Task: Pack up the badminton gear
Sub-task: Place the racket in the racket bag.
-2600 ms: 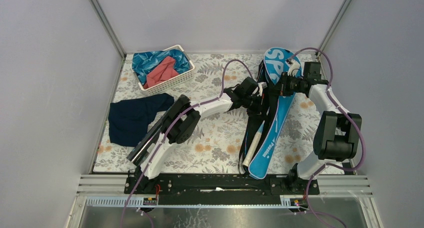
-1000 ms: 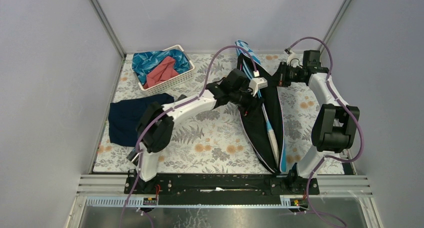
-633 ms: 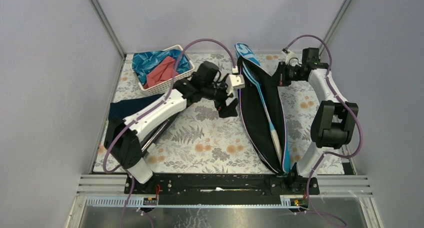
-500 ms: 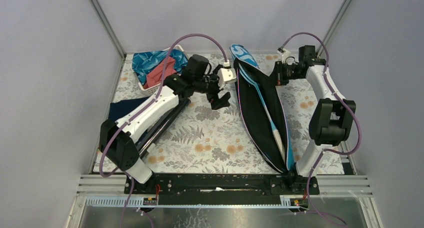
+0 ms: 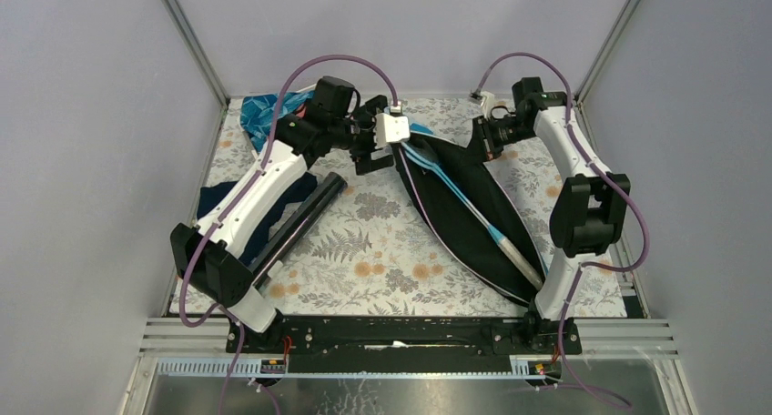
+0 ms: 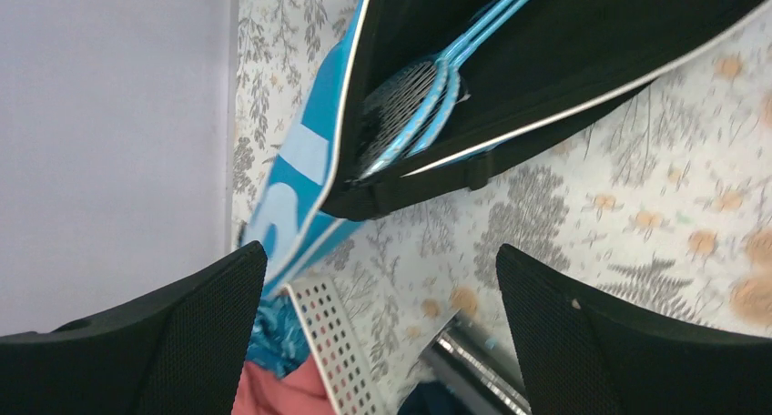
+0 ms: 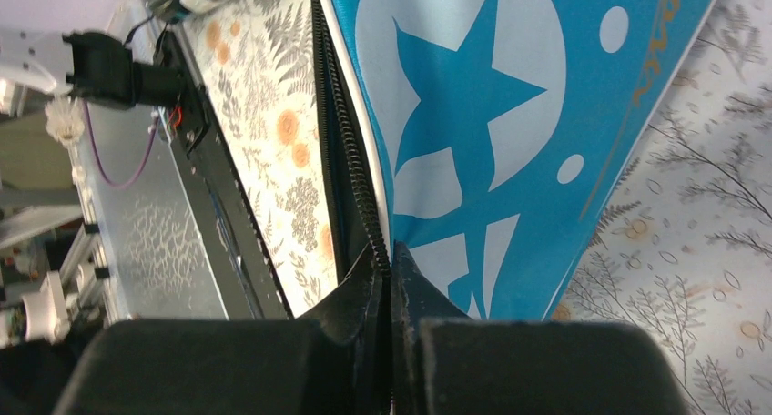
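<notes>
The left hand (image 6: 378,251) hangs with its fingers wide apart, gripping nothing, over the far middle part of the worktop (image 5: 364,251), near the far end of the bag. The right hand (image 7: 390,278) is clamped on the zipper edge of the bag (image 5: 473,215). The bag lies open from the far middle to the near-right corner, with both rackets (image 5: 451,187) inside. The tube (image 5: 300,217) lies toward the left edge.

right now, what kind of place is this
Probably a robot test cell: plain grey walls box in a floral table, with left arm and right arm bolted to a rail at its near edge.
</notes>
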Controlling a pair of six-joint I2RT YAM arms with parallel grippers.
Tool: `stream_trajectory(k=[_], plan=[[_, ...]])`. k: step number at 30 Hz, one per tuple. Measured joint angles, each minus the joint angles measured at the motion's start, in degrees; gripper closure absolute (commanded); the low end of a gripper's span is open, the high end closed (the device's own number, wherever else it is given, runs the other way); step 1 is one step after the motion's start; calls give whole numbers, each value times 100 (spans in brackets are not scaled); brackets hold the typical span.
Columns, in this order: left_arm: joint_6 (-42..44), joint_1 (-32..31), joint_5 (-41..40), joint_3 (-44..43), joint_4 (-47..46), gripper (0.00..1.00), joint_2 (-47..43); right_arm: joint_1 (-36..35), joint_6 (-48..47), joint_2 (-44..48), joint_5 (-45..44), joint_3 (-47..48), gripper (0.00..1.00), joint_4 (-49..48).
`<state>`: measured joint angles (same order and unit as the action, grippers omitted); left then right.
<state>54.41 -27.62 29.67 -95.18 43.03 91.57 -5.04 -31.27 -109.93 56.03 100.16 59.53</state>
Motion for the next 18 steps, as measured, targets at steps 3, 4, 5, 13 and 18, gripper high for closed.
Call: stream_trajectory(k=[3, 4, 5, 13, 18], plan=[[702, 33, -125, -66, 372, 1, 0, -129, -435, -125, 50, 146, 100, 404], [914, 37, -177, -66, 492, 1, 0, -153, -553, -166, 55, 197, 100, 535], [1163, 42, -234, -66, 640, 1, 9, -177, -704, -221, 55, 249, 100, 682], [2450, 74, -461, -66, 1270, 1, 66, -238, -1801, -667, 63, 697, 100, 1823], [2868, 74, -461, -7, 1355, 2, 192, -245, -2046, -671, 44, 697, 100, 2024]])
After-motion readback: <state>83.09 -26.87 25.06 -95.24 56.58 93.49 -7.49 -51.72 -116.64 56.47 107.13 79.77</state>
